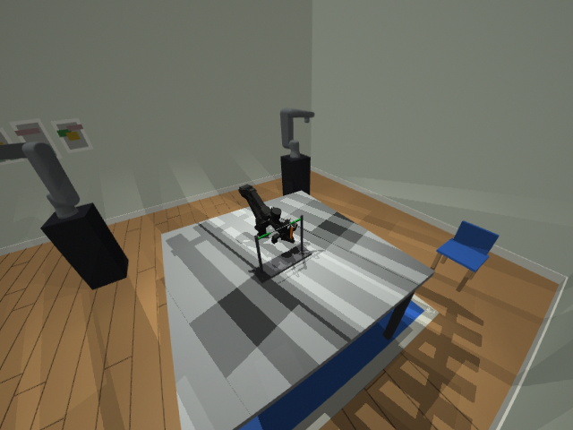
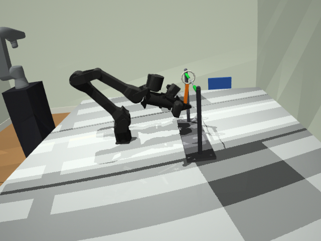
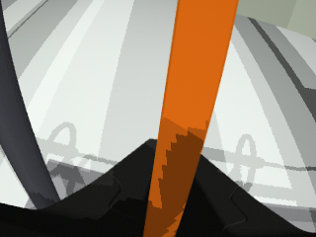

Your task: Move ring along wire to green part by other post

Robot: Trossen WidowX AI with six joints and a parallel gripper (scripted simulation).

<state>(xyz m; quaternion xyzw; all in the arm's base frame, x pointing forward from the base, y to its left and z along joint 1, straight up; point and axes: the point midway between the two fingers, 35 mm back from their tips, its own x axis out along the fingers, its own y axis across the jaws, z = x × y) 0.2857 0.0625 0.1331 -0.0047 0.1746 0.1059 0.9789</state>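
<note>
The pale ring (image 2: 181, 77) is around the wire at the green part (image 1: 296, 220) (image 2: 186, 75) beside the far post (image 1: 302, 238) (image 2: 188, 114) (image 3: 17, 123). The wire shows inside the ring's outline in the exterior view; whether they touch I cannot tell. The orange handle (image 1: 291, 232) (image 2: 186, 94) (image 3: 195, 64) hangs down from the ring, slightly tilted. My gripper (image 2: 186, 105) (image 3: 166, 152) is shut on the handle's lower part, below the wire. The grey wire (image 2: 191, 82) runs to the other green part (image 1: 262, 236) (image 2: 194, 88) at the near post (image 1: 260, 256) (image 2: 199, 121).
The posts stand on a dark base plate (image 2: 194, 140) below my gripper. The far post is close on the left in the wrist view. The arm's base (image 2: 123, 134) stands on the table (image 1: 295, 333) (image 2: 145, 192) behind the wire. Striped shadows cross the table.
</note>
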